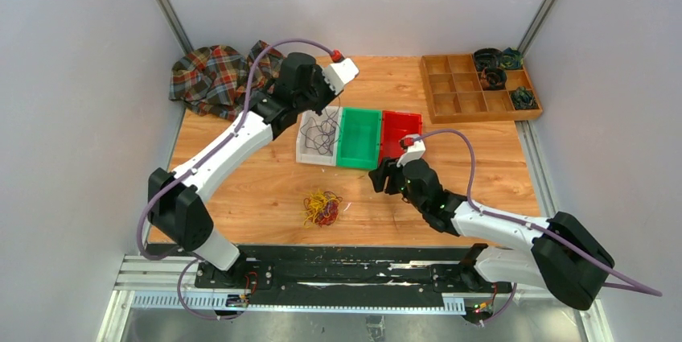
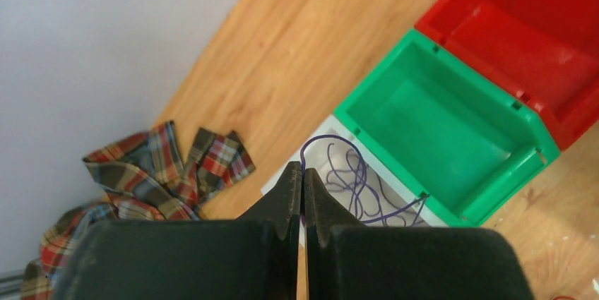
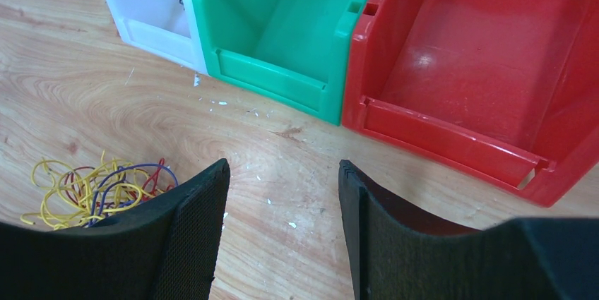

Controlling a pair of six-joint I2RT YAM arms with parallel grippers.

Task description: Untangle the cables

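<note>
- While the left gripper hung above the white bin, which touched the green bin on its left side, its jaws were pinched together on a strand of purple cable.
- That cable's loops lay inside the white bin.
- The right gripper stood wide, holding nothing, over the counter just in front of the green bin.
- A tangle of yellow, red and purple cables lay on the counter, in front of the green bin and to its left.
- The red bin touched the green bin's right side.
</note>
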